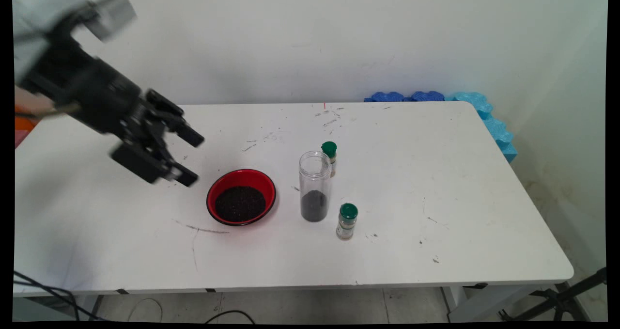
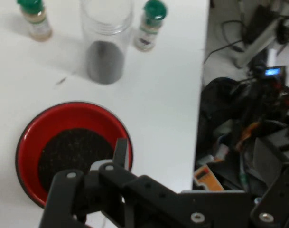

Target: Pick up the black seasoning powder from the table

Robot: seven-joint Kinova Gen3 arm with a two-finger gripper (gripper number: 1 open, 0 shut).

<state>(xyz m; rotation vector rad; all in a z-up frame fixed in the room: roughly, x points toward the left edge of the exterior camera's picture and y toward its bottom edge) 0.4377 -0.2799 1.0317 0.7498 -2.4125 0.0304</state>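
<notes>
Labels on two green-capped spice bottles (image 1: 347, 221) (image 1: 330, 156) too small to read, black pincer (image 1: 190, 157) fingers spread, holding nothing, tilted down above the white table (image 1: 436, 183) left of red bowl (image 1: 240, 196) of dark grains, clear jar (image 1: 315, 186) beyond.

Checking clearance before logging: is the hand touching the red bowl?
Apart. Main view shows the hand raised left of the red bowl, with bare white table between its fingertips and the rim.
</notes>
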